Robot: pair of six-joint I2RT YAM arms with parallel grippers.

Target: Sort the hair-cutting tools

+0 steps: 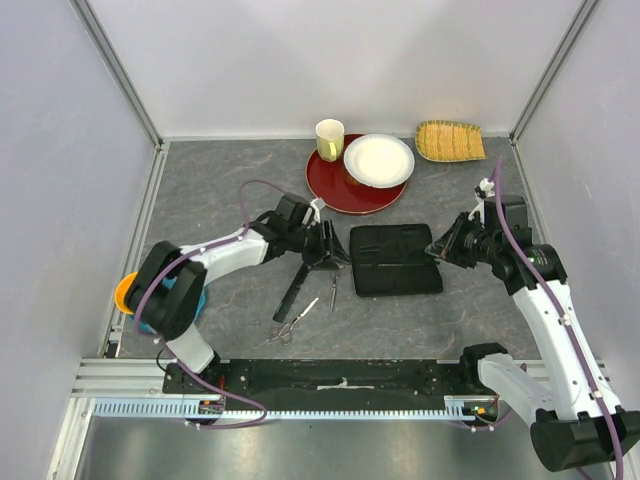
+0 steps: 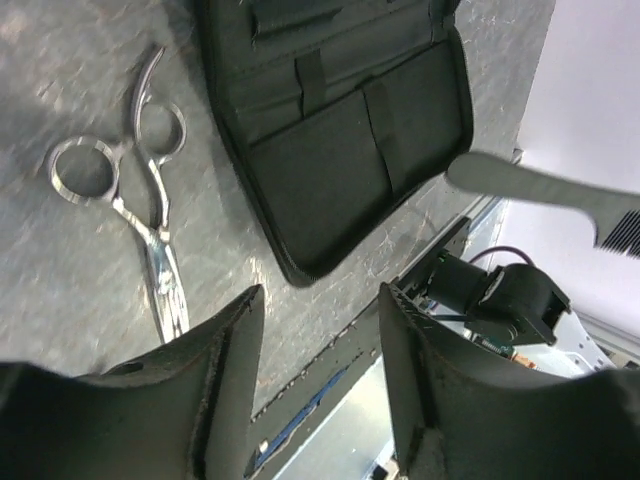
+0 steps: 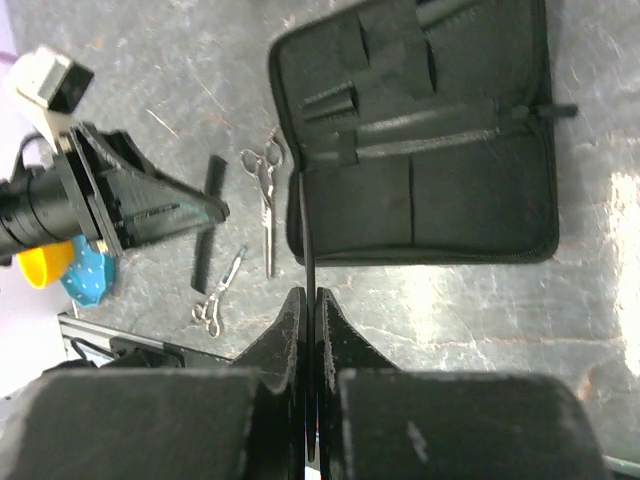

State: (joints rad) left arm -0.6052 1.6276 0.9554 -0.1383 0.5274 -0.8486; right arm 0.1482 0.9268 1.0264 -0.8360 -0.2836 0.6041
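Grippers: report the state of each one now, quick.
Left gripper: open, holding nothing.
Right gripper: closed on the black comb.

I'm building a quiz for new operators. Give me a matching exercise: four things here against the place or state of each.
Things:
1 white plate
2 flat black comb
3 black case
4 left gripper

States:
A lying open on the table
B clamped in the right gripper
C jaws apart, nothing between
D on the red plate

Pairs: 1-D; 2-B; 3-A; 4-C
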